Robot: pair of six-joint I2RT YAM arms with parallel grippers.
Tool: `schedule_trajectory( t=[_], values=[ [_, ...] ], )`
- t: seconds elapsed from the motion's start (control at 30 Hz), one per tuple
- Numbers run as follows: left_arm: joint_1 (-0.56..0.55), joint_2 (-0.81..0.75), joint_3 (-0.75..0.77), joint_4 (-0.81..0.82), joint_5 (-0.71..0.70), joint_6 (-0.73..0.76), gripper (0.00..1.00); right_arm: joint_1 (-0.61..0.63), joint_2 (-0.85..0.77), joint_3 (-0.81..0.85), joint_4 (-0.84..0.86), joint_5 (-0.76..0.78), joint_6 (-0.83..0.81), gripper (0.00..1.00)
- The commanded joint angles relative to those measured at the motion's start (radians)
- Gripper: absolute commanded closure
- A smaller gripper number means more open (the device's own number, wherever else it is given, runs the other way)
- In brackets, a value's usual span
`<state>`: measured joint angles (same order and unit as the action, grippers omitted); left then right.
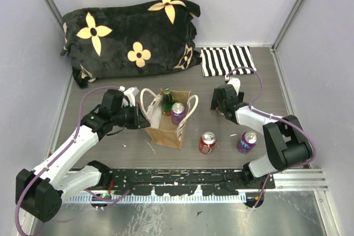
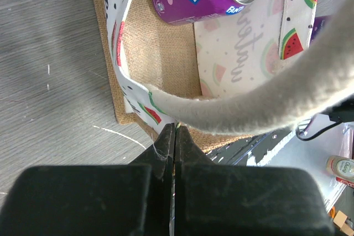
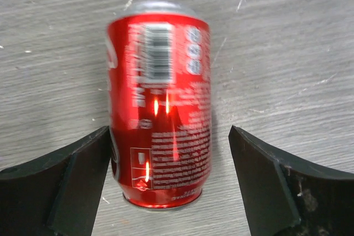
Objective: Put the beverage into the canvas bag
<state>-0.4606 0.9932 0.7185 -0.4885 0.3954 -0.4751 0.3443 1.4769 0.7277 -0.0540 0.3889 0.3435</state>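
**Left pinched shut, right spread wide**

Left arm (image 1: 66,150) reaches forward and a bit rightward off its base, with the forearm low and the wrist roughly level. The left gripper (image 2: 175,134) has its jaws pressed flat together, nipping the rim of the canvas bag (image 2: 160,42). Right arm (image 1: 251,117) reaches forward and a bit leftward, elbow close to its base and wrist stretched out leftward. On the right gripper (image 3: 168,136), the fingers (image 3: 83,164) are spread wide apart.
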Motion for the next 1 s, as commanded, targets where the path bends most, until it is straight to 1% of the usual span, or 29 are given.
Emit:
schedule_trajectory(
  t=[0.0,0.13,0.23,0.33,0.4,0.47,0.63,0.67,0.73,0.97],
  values=[
    [0.008,0.021,0.011,-0.026,-0.030,0.023,1.00,0.003,-0.028,-0.077,0.217,0.112,0.042,0.12],
    [0.014,0.027,0.016,-0.027,-0.029,0.027,1.00,0.008,0.010,-0.086,0.271,0.161,0.061,0.20],
    [0.020,0.027,0.019,-0.027,-0.027,0.027,1.00,0.009,0.026,-0.082,0.290,0.183,0.066,0.32],
    [0.026,0.026,0.019,-0.027,-0.026,0.027,1.00,0.009,0.026,-0.064,0.284,0.171,0.056,0.50],
    [0.029,0.026,0.019,-0.024,-0.026,0.027,1.00,0.007,0.025,-0.033,0.231,0.152,0.051,0.63],
    [0.031,0.027,0.021,-0.022,-0.025,0.027,1.00,0.008,0.022,0.016,0.146,0.126,0.056,0.74],
    [0.033,0.029,0.025,-0.010,-0.023,0.024,1.00,0.007,0.051,0.227,-0.195,0.014,0.074,0.91],
    [0.033,0.030,0.025,-0.007,-0.024,0.023,1.00,0.007,0.057,0.262,-0.251,-0.007,0.078,0.96],
    [0.033,0.032,0.024,-0.001,-0.021,0.020,1.00,0.006,0.070,0.328,-0.350,-0.042,0.083,0.99],
    [0.033,0.049,0.037,0.010,-0.006,0.020,1.00,-0.011,0.210,0.625,-0.781,-0.142,0.042,0.99]
  ],
)
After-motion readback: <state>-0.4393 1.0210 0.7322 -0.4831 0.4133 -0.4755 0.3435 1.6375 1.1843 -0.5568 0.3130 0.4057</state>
